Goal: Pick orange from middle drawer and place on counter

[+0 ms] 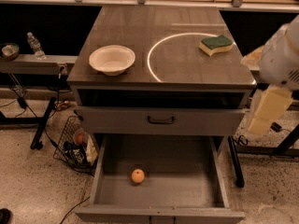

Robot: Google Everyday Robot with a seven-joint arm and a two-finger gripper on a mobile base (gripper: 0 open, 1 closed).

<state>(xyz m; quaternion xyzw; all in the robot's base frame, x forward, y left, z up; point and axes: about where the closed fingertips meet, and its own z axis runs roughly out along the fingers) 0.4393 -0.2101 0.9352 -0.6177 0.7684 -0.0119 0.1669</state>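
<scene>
The orange [137, 175] lies left of centre in the open middle drawer [205, 190]; the gripper [268, 110] (open) hangs beside the counter [187, 64], at its right edge. Move left and down, towards the fruit.

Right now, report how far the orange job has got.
Done: the middle drawer stands open. In hand: nothing; the gripper hangs at the right edge, beside the counter, away from the orange, which lies on the drawer floor. Left: reach, grasp, lift, place on the counter.
</scene>
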